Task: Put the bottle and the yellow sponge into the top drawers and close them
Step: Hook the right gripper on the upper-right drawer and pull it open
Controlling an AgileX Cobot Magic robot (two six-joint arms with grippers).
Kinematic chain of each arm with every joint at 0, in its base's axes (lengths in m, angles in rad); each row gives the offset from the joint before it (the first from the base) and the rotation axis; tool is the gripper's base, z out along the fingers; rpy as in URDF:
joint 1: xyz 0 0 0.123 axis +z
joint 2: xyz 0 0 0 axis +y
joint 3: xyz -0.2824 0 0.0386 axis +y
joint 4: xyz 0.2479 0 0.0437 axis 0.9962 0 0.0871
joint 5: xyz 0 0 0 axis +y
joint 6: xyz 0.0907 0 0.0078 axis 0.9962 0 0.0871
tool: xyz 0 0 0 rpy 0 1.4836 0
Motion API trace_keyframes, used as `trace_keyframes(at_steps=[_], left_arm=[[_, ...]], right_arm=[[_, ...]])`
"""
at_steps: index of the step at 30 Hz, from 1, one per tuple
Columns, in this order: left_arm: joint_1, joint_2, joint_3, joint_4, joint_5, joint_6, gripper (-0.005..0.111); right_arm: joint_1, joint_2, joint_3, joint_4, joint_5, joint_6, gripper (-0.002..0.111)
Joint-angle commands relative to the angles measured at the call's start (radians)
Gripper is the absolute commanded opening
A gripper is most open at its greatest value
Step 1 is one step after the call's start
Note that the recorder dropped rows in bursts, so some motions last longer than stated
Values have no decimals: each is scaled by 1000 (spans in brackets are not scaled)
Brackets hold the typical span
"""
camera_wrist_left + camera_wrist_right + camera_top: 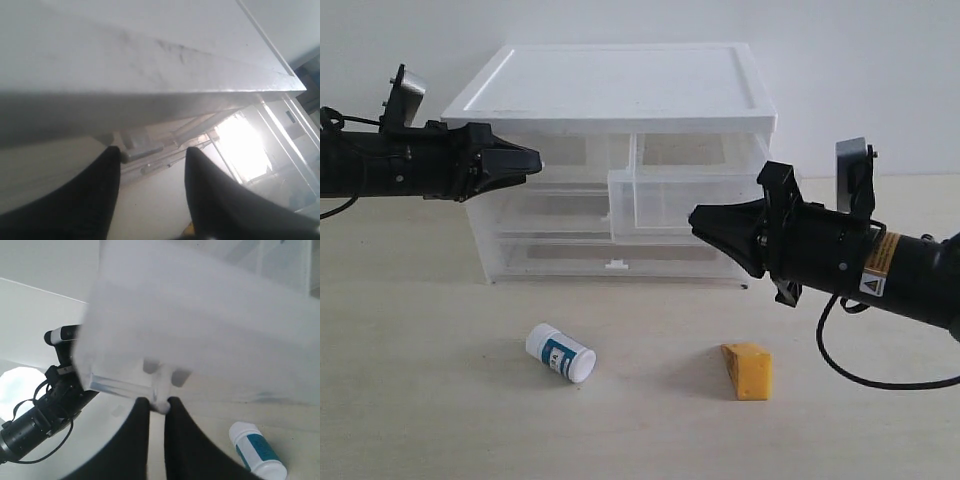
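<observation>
The white bottle (560,352) with the teal label lies on its side on the table in front of the drawer unit (620,85); the right wrist view also catches the bottle (257,450). To its right lies the yellow sponge (748,370). The right top drawer (685,198) is pulled partway out, and my right gripper (696,221) (160,404) is shut on its white tab handle (161,406). My left gripper (534,160) (152,152) is open at the front of the left top drawer (560,150). That drawer's tab handle (144,152) sits between the fingertips.
Two full-width drawers (610,255) sit below the top pair, pushed in. A white wall (840,60) stands close behind the unit. The left arm (42,412) shows in the right wrist view. The bottle and sponge lie apart on the tabletop (440,410).
</observation>
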State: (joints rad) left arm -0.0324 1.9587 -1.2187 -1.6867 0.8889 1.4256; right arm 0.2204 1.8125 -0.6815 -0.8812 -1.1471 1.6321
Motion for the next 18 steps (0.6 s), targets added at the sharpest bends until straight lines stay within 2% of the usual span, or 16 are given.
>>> trace_keyframes(at_steps=[1, 13, 15, 16, 18], left_arm=[[0, 1, -15, -58, -25, 9, 41], [0, 1, -15, -58, -33, 9, 41], [0, 1, -15, -58, -33, 9, 41], [0, 1, -15, -58, -33, 9, 41], [0, 1, -15, -58, -33, 9, 41]], right_arm=[[1, -26, 7, -44, -53, -20, 0], [1, -26, 7, -122, -56, 14, 1], [-1, -26, 7, -133, -51, 11, 12], [-1, -26, 7, -133, -53, 18, 27], [-1, -26, 7, -133, -53, 18, 48]])
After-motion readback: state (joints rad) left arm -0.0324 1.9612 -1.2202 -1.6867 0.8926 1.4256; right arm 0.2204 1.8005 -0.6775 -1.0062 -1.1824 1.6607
